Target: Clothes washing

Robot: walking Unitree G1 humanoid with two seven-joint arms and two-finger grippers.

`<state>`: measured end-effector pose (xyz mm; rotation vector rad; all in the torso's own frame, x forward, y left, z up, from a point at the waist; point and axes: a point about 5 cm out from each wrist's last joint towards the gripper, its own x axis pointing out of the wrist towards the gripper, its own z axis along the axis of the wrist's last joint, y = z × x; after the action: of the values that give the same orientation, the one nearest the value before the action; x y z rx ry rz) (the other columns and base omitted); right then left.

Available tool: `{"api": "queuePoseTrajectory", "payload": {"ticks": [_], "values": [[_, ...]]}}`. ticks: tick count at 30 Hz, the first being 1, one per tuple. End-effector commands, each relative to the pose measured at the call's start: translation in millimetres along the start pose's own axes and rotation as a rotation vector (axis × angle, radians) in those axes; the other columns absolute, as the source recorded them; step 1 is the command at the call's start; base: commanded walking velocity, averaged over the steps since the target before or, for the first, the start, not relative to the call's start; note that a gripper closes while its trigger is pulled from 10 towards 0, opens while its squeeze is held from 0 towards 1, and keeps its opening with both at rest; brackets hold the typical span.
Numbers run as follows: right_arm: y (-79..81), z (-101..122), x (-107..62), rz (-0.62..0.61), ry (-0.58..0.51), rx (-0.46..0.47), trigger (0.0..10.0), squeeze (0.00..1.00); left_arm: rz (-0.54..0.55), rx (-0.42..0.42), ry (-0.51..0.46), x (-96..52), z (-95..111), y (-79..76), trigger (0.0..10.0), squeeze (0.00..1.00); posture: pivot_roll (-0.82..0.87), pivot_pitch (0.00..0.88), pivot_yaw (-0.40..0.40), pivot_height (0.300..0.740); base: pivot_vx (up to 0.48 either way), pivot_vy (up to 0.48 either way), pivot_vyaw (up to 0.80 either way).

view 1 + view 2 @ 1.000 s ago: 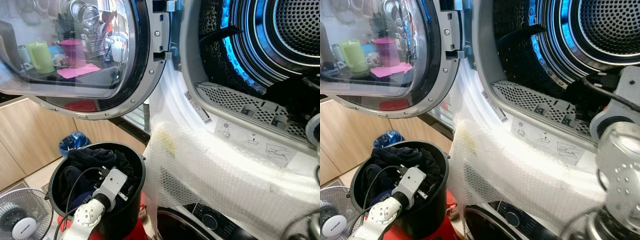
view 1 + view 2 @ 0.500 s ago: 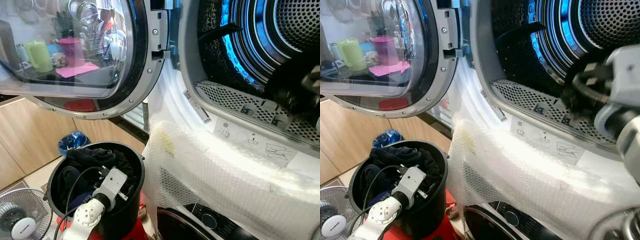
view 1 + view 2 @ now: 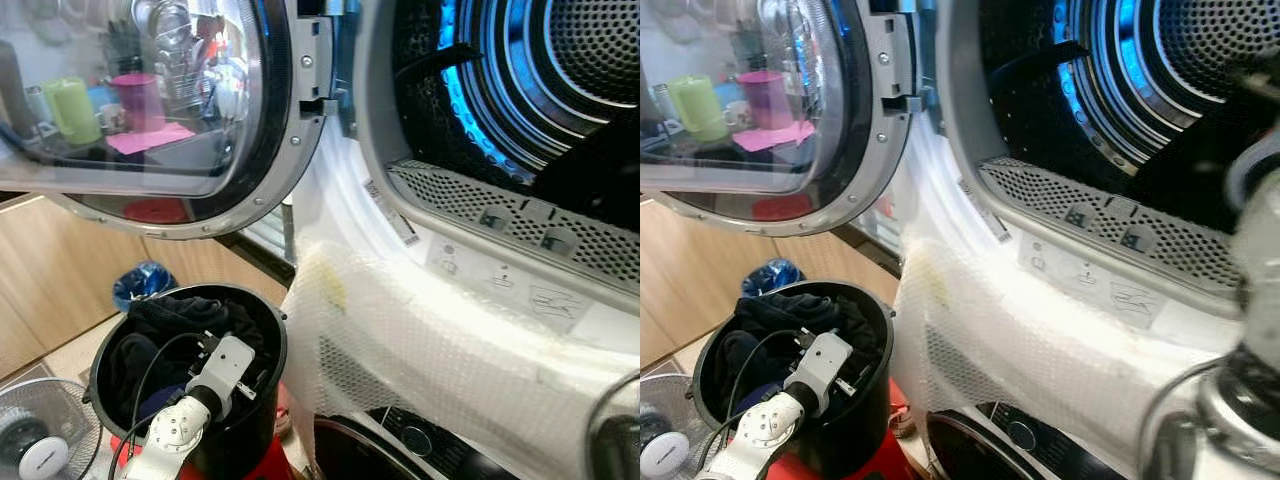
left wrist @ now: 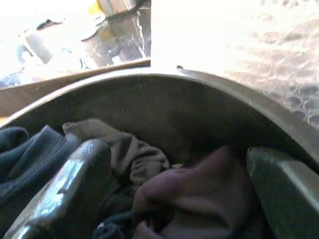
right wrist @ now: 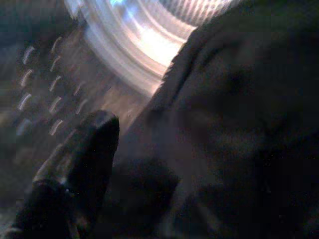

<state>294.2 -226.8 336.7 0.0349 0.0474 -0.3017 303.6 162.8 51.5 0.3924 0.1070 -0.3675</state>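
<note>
Nearest, low on the robot's left, its white left arm reaches down into a round black laundry bucket (image 3: 262,395) that stands on the floor just beside the washing machine. The left gripper (image 4: 174,194) is inside the bucket with its two black fingers spread apart, one on either side of a maroon garment (image 4: 199,199) lying among dark clothes (image 3: 185,320). A small white fan (image 3: 40,455) and a blue bag (image 3: 145,283) sit on the floor near the bucket. Above, the machine's round glass door (image 3: 150,100) stands open, and bubble wrap (image 3: 450,350) drapes over the machine's front. Farther in, the right gripper (image 5: 149,149) is inside the blue-lit steel drum (image 3: 520,80), against a dark garment (image 5: 239,114); whether its fingers are apart or closed cannot be told.
</note>
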Motion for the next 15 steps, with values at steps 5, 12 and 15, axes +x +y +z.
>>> {"api": "queuePoseTrajectory", "payload": {"ticks": [5, 12, 15], "values": [[10.0, 7, -16.9, 0.129, 0.016, 0.044, 10.0, 0.0, -0.027, 0.015, 0.015, 0.7, 0, -3.6, 10.0, 0.0, 0.09, 0.049, -0.016, 0.74, 0.0, 0.0, 0.0], [-4.1, -7, -38.9, 0.2, -0.015, -0.054, 10.0, 0.0, -0.038, 0.013, 0.019, 0.6, -1, -4.6, 10.0, 0.0, 0.07, 0.053, -0.013, 0.74, 0.0, 0.0, 0.0], [-19.6, -14, -43.0, 0.163, 0.002, -0.093, 10.0, 0.0, -0.047, 0.015, 0.022, 1.2, -1, -5.6, 10.0, 0.0, 0.07, 0.054, -0.011, 0.74, 0.0, 0.0, 0.0]]}}
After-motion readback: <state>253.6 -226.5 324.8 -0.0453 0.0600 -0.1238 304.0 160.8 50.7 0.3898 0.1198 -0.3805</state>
